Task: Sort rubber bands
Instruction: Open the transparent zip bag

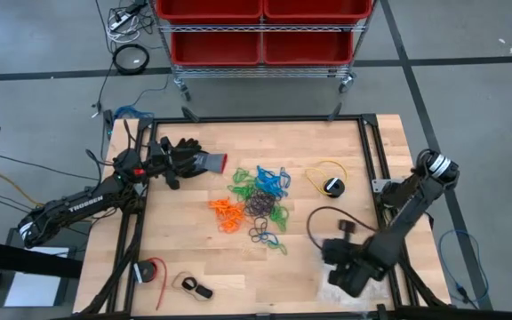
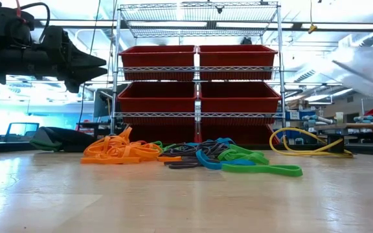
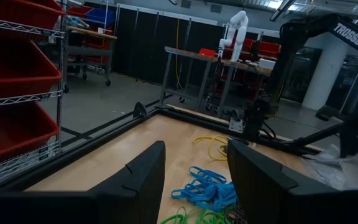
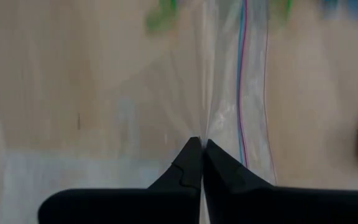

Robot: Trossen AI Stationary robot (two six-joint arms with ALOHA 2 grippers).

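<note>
We see the right gripper (image 4: pixel 201 144) above the tabletop (image 1: pixel 194 258), its fingers pressed together on a fold of a clear plastic bag (image 4: pixel 235 93) with a blue and a red line along its seal. Beyond the fingertips, past the bag, green blurs show near the far edge.

The left gripper (image 3: pixel 194 171) hangs above the tabletop with its fingers spread and nothing between them. A dark glove (image 1: pixel 189 160) with a red cuff lies just beside it. Ahead of those fingers lie the rubber bands (image 1: pixel 258 203): a loose heap of thin loops, orange on one side, blue and green tangled in the middle, dark ones among them, and a few green ones strayed toward the right gripper. Further ahead is a coiled yellow cable (image 1: pixel 327 171). Red bins (image 2: pixel 196 81) on a wire rack stand behind.
</note>
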